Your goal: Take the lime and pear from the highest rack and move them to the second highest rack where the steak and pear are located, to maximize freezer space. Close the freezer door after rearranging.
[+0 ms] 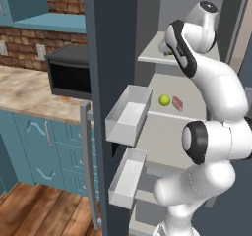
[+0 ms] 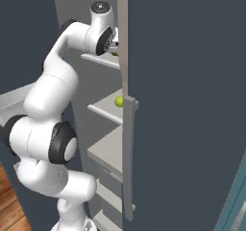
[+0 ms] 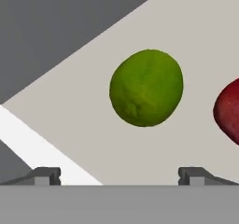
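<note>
left base view: freezer door (image 1: pixel 106 107) open, 2 white bins (image 1: pixel 129 116) on it; arm reaching to the highest rack (image 1: pixel 150 57); small yellow-green pear (image 1: pixel 164 100) and steak (image 1: pixel 177 103) on the second rack (image 1: pixel 167 113), below the hand.
right base view: wrist at top rack level; small pear visible on the rack below.
hand view: gripper (image 3: pixel 119 175) wide open, empty; lime (image 3: pixel 146 87) straight ahead between the tip lines, untouched; red pear (image 3: pixel 229 111) just right of it.
progress: 0 of 2 fruits moved, judging by positions; lime pick looks next; door closing left.
</note>
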Controlling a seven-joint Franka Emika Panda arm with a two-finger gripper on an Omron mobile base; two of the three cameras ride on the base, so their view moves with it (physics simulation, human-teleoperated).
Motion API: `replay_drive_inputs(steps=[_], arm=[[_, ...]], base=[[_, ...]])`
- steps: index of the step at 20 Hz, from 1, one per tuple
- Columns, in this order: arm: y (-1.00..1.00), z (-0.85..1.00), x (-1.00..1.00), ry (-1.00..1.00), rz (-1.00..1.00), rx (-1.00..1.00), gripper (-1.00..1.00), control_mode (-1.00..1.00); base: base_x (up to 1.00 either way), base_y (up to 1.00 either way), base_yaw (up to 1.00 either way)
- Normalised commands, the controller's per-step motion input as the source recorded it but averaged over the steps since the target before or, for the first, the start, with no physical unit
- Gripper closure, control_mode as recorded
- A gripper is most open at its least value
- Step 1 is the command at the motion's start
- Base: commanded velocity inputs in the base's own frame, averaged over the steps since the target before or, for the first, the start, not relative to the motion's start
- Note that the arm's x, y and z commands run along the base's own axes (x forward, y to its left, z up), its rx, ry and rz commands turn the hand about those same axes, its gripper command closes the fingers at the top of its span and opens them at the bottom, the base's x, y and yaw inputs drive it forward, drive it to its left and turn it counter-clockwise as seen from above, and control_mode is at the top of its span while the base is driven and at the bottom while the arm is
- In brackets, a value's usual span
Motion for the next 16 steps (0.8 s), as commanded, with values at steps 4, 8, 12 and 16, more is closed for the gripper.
replay_drive_inputs(steps=[4, 8, 12, 16], arm=[[-0.12, 0.00, 0.57, 0.00, 0.00, 0.00, -1.00, -1.00], [-0.11, -0.02, 0.49, 0.00, 0.00, 0.00, -1.00, -1.00], [-0.03, -0.04, 0.43, 0.00, 0.00, 0.00, -1.00, -1.00], [-0.01, -0.13, 0.26, 0.00, 0.00, 0.00, -1.00, -1.00]], base=[[0.00, 0.00, 0.00], [0.00, 0.00, 0.00], [0.00, 0.00, 0.00], [0.00, 0.00, 0.00]])
